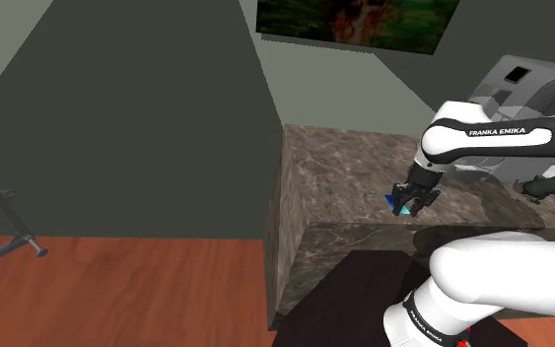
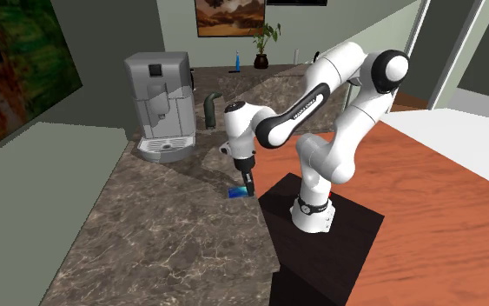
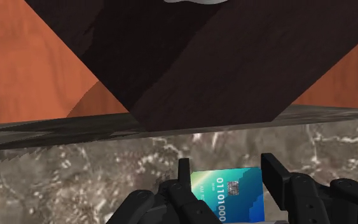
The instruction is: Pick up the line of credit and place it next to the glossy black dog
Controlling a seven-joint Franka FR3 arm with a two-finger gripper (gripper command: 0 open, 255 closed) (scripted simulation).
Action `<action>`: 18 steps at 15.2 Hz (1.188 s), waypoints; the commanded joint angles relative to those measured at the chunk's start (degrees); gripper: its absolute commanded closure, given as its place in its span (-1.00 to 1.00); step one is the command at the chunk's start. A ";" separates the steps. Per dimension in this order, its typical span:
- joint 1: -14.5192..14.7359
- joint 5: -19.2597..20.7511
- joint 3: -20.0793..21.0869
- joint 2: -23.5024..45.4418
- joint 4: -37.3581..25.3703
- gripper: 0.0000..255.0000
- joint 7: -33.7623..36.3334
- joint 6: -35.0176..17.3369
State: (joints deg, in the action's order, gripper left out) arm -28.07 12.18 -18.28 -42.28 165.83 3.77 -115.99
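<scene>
The line of credit is a blue-green bank card with printed digits, low over the marble counter close to its front edge. My black gripper points down at it, one finger against each long side, clasping the card. The gripper covers most of the card in the shoulder view. In the second exterior view the card sticks out beside the gripper. The glossy dark dog figure stands farther along the counter, beside the coffee machine; it is also the dog behind my arm.
A grey coffee machine stands at the counter's back. A potted plant and a small blue bottle sit at the far end. My dark stand is just past the counter's edge, over a red-brown wooden floor.
</scene>
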 commanded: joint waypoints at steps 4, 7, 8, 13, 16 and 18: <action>0.26 -0.88 1.04 -2.41 -2.68 1.00 0.18 5.11; 0.38 -1.33 1.58 -3.57 -4.42 1.00 0.22 7.99; 0.42 -1.48 1.76 -3.90 -5.02 1.00 0.23 8.92; 0.66 -2.21 2.59 -5.22 -8.18 1.00 0.28 13.38; 0.81 -2.63 3.05 -5.75 -10.21 1.00 0.31 15.93; 0.92 -2.90 3.35 -6.00 -11.60 1.00 0.32 17.57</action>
State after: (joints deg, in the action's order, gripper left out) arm -27.10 9.31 -14.98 -48.03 154.76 4.18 -99.22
